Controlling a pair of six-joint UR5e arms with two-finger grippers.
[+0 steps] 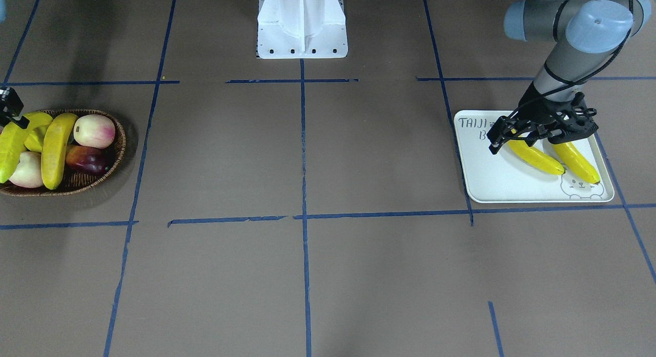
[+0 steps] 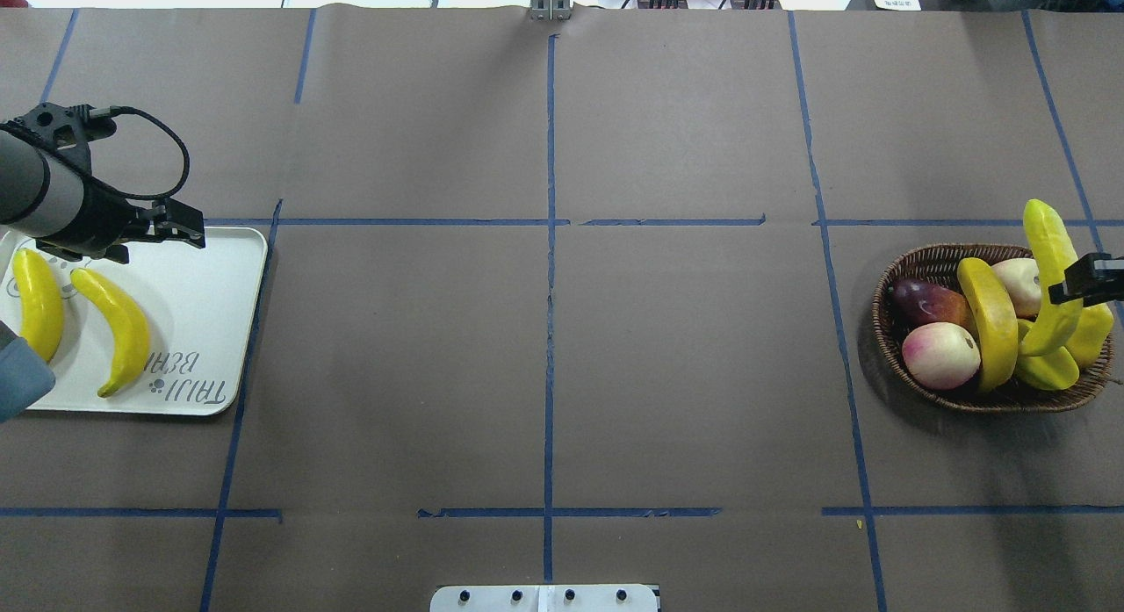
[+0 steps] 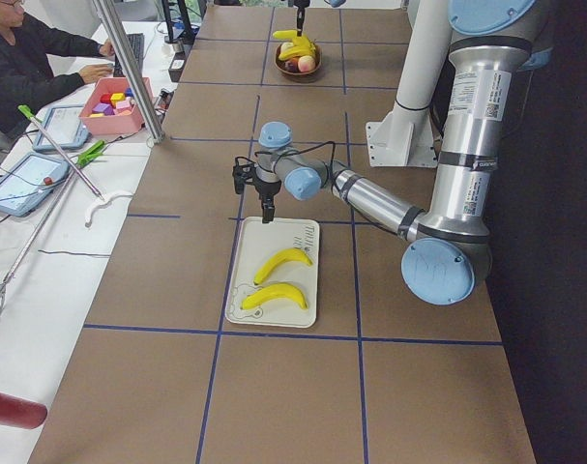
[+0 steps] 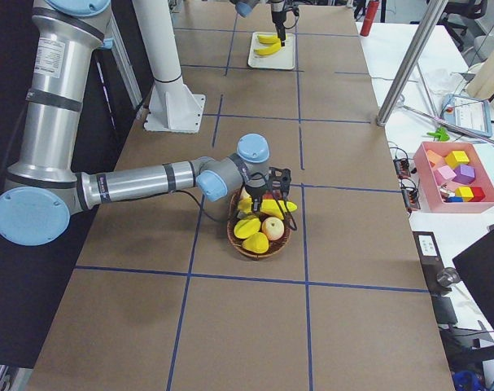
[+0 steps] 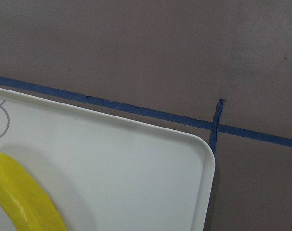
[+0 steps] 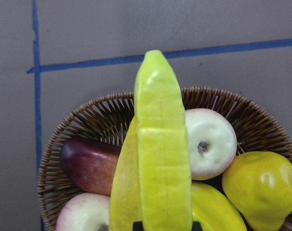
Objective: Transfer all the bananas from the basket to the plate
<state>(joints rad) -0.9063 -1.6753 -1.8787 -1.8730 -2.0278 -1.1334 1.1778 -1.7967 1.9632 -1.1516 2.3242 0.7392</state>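
- Brown paper-covered table (image 2: pixel 685 375) crossed by blue tape lines.
- Flat rectangular off-white plate (image 2: pixel 211 287), at 9 o'clock on the table in the overhead view, carries two glossy yellow curved plated bananas (image 2: pixel 118 327) side by side.
- Oval dark-brown wicker basket (image 2: pixel 913 265) sits at 3 o'clock. A long yellow basket banana (image 2: pixel 990 322) lies inside among other fruit.
- Right gripper (image 2: pixel 1067 287) is clamped on a greenish-yellow lifted banana (image 2: pixel 1045 239), tilted above the basket.
- Left gripper (image 2: pixel 191 229) is spread and empty, above the plate's 12 o'clock edge.

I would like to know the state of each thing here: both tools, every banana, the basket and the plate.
Left tool, open and empty, over the plate.
Right tool, shut on the held banana.
Held banana, lifted above the basket.
Remaining banana, lying in the basket on other fruit.
Plate bananas, lying flat, apart.
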